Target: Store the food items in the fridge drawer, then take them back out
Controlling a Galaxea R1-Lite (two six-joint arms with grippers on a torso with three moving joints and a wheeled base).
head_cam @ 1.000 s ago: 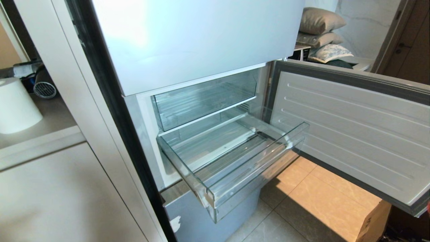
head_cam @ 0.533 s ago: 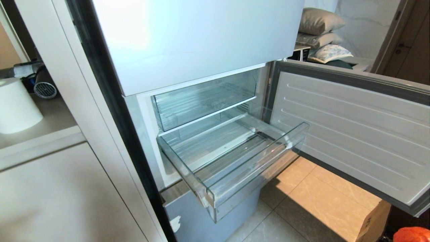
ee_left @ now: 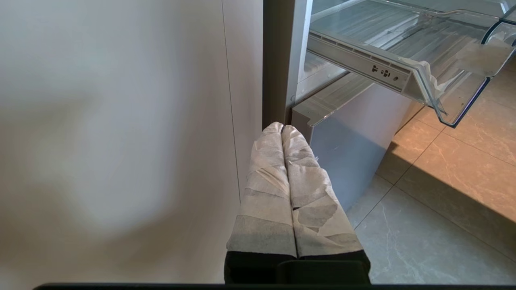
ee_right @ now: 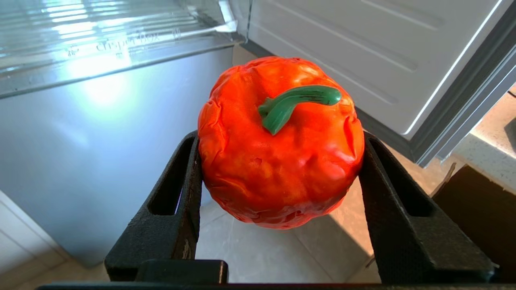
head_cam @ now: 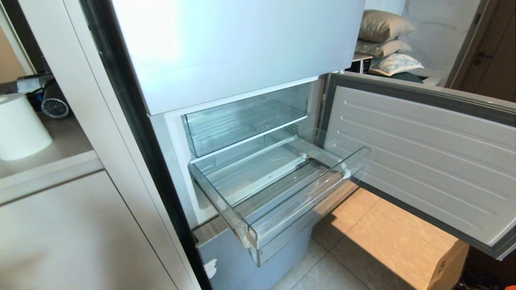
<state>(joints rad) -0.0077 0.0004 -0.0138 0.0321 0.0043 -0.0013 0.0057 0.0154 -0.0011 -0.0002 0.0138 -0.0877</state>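
Right now the right end effector (ee_right: pixel 278 161) has its two black fingers (ee_right: pixel 177 201) spread wide and pressed against opposite sides of the orange-red fruit (ee_right: pixel 278 153), which sits squarely between them with its green stem (ee_right: pixel 294 102) facing the wrist camera. Behind the fruit, that view shows the blue-grey lower front of the fridge (ee_right: pixel 100 141) below the drawer, the inner face of the open door (ee_right: pixel 363 52) and pale floor tiles (ee_right: pixel 262 253). The fruit is held outside the drawer, lower than it and in front of the fridge, with the open door close behind it.

The drawer (head_cam: pixel 282 189) is a clear, shallow plastic tray pulled well out of the fridge, with a ribbed floor and white tape at a front corner (ee_left: pixel 427 76). Nothing lies in the part of it that shows. Above the drawer sits a second clear bin (head_cam: pixel 246 117), pushed in. To the right of the drawer the fridge door (head_cam: pixel 423 153) stands swung open, and a cardboard box (head_cam: pixel 447 266) stands on the floor under the door's edge.

The left end effector (ee_left: pixel 282 129) has its cloth-wrapped fingers (ee_left: pixel 266 193) pressed together with nothing between them; it hangs low, below the drawer's front corner and beside the fridge's dark edge. Neither arm shows in the head view. A white roll (head_cam: pixel 20 125) stands on the worktop (head_cam: pixel 60 145) left of the fridge.
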